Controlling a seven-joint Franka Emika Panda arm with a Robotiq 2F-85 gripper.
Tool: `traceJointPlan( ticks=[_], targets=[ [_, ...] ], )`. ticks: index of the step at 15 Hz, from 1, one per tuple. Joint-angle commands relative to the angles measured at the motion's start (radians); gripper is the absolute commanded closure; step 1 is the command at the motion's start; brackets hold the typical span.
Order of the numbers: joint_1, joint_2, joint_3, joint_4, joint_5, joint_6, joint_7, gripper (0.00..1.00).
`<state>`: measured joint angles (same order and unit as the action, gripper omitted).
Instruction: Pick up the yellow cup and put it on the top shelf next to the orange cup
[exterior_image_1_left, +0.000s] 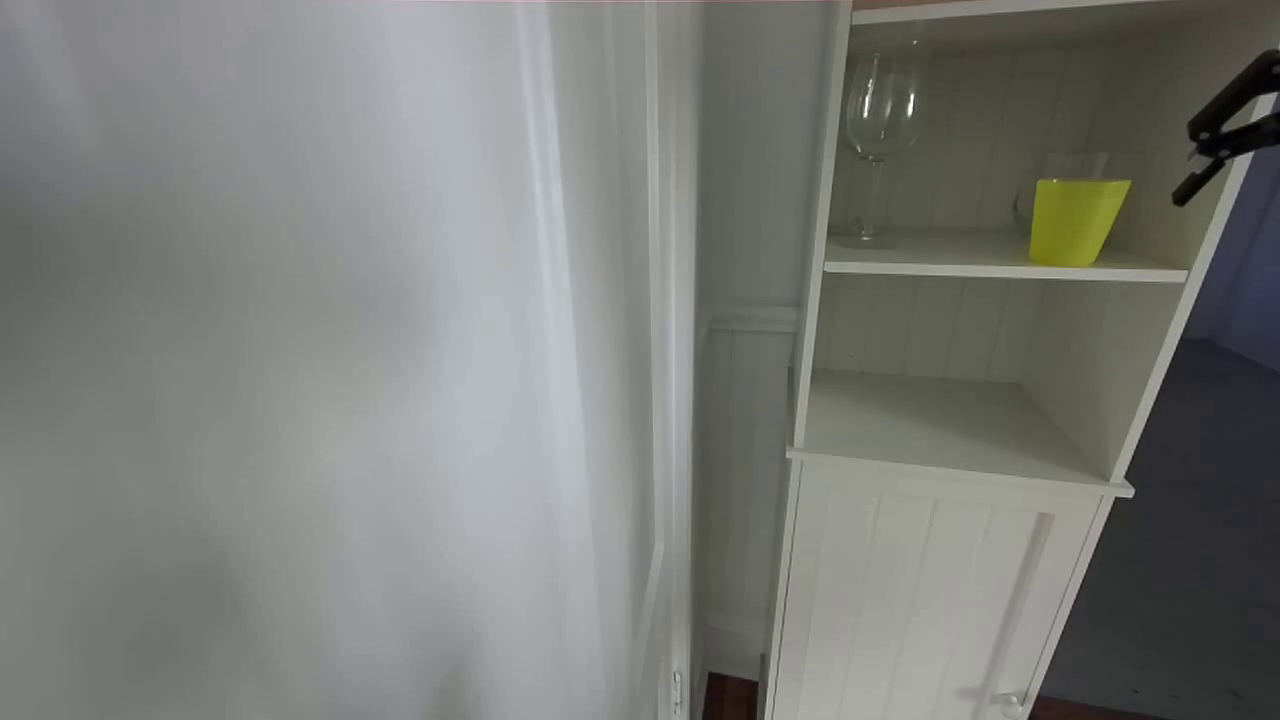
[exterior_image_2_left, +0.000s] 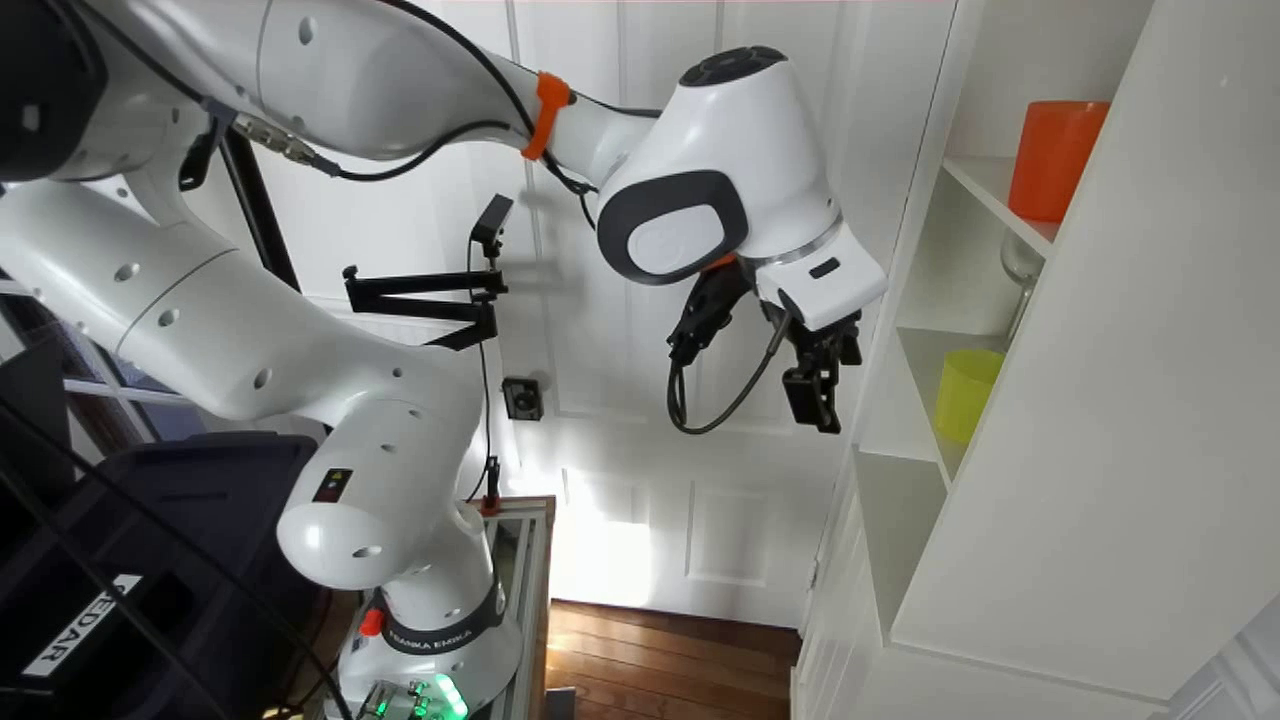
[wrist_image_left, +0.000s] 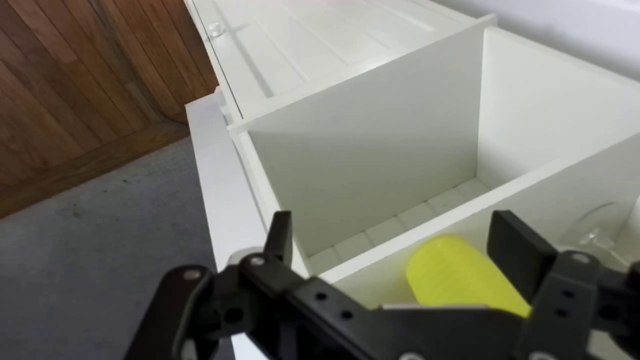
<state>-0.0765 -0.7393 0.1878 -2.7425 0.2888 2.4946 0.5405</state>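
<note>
The yellow cup (exterior_image_1_left: 1078, 222) stands upright on the middle shelf (exterior_image_1_left: 1000, 270), near its right end in an exterior view. It also shows in an exterior view (exterior_image_2_left: 967, 395), partly hidden by the cabinet side, and in the wrist view (wrist_image_left: 460, 275). The orange cup (exterior_image_2_left: 1060, 160) stands on the top shelf (exterior_image_2_left: 985, 190), partly hidden by the cabinet side. My gripper (wrist_image_left: 392, 230) is open and empty. In the wrist view the yellow cup shows between the fingers, closer to the right one. In both exterior views the gripper (exterior_image_1_left: 1205, 150) (exterior_image_2_left: 815, 395) is outside the shelf, apart from the cup.
A clear wine glass (exterior_image_1_left: 882, 110) stands on the middle shelf, away from the yellow cup. A clear tumbler (exterior_image_1_left: 1078, 165) is just behind the cup. Cabinet side walls (exterior_image_2_left: 1110, 450) bound the shelves. The top shelf board (exterior_image_1_left: 1000, 10) is above the cup.
</note>
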Motion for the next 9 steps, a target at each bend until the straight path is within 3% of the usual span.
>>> traceJointPlan(
  ticks=[1, 5, 9],
  targets=[
    [-0.038, 0.007, -0.002, 0.031, -0.018, 0.001, 0.046, 0.0],
    [-0.004, 0.014, -0.027, 0.053, 0.031, 0.016, 0.036, 0.0],
    [-0.016, 0.038, -0.016, 0.072, 0.051, 0.011, 0.127, 0.0]
  ],
)
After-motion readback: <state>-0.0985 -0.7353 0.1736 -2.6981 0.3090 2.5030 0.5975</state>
